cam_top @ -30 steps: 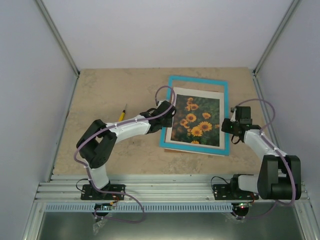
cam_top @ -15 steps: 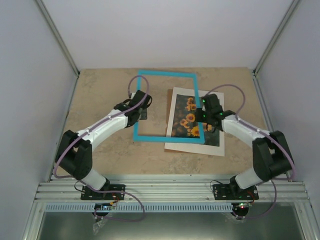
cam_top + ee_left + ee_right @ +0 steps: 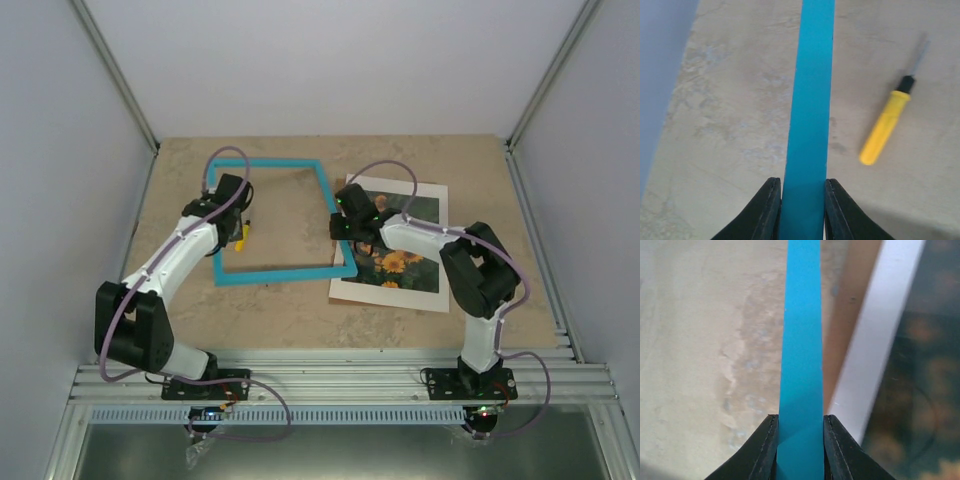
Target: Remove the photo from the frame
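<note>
The left gripper (image 3: 234, 203) is pinching the left side of the frame (image 3: 285, 274), and the right gripper (image 3: 346, 224) is pinching its right side. Both wrist views are showing the blue strip wedged tight between narrow-set fingers (image 3: 771, 210). Gripping two opposite sides is stopping the thin, hollow rectangle from twisting, which a single hold would likely allow.

The frame is sitting in the centre-left of the top view, with bare table (image 3: 300, 320) showing through it and a screwdriver (image 3: 243, 234) lying by its left side. The photo (image 3: 398, 262) is lying flat in the centre-right, inside its white border (image 3: 385, 292) and outside the frame. Only the frame's right side is reaching the border's left edge.

Judging from that, the photo is already out, and what is remaining is setting the frame down clear of the print. The frame is being held above the table.
</note>
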